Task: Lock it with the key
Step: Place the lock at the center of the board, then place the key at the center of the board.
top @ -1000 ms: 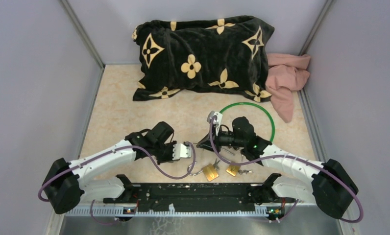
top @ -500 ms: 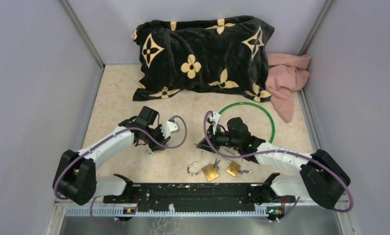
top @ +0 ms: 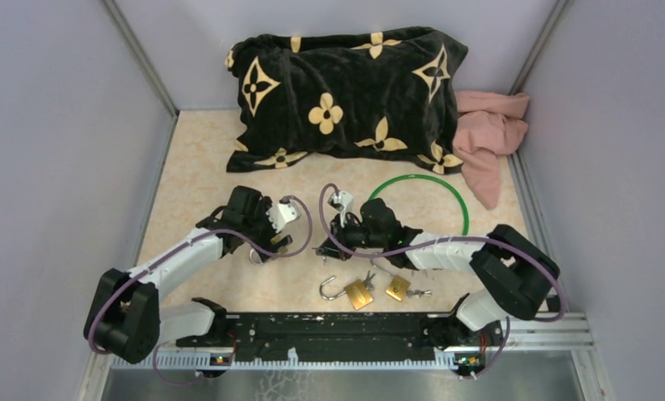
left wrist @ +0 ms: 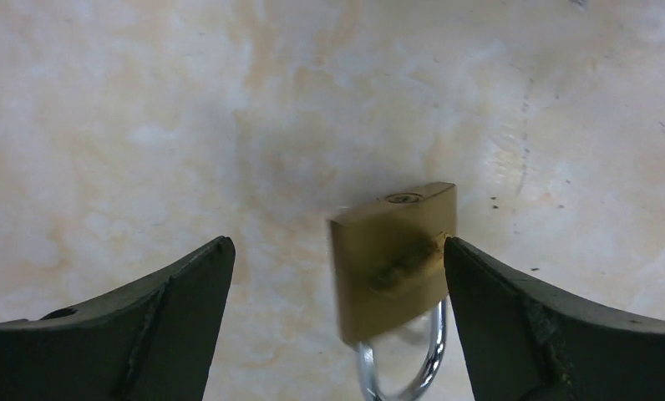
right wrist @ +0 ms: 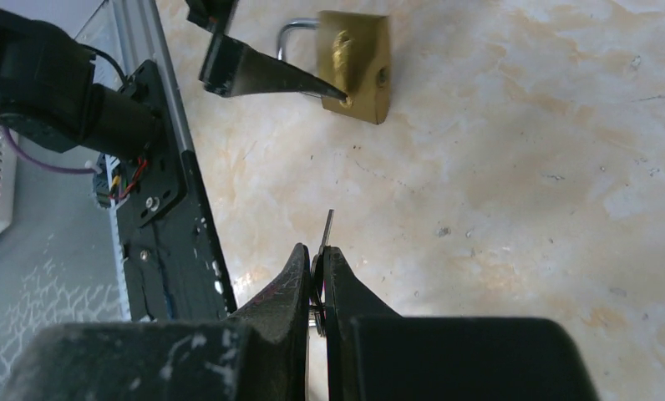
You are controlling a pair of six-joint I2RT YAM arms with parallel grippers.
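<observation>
A brass padlock stands on the beige table between the wide-apart fingers of my left gripper. Its silver shackle points toward the camera, its body is blurred, and its right edge touches the right finger. From above, the padlock shows as a small gold spot under that gripper. My right gripper is shut on a key, whose thin blade sticks out toward the padlock, a short gap away. In the top view the right gripper sits just right of the left one.
Two more brass padlocks with keys lie near the front rail. A green ring lies behind the right arm. A black flowered pillow and a pink cloth fill the back. Grey walls close both sides.
My left gripper has opened around the padlock, which it carried left and away from the rail. The right gripper moved left after it, still shut on the key.
</observation>
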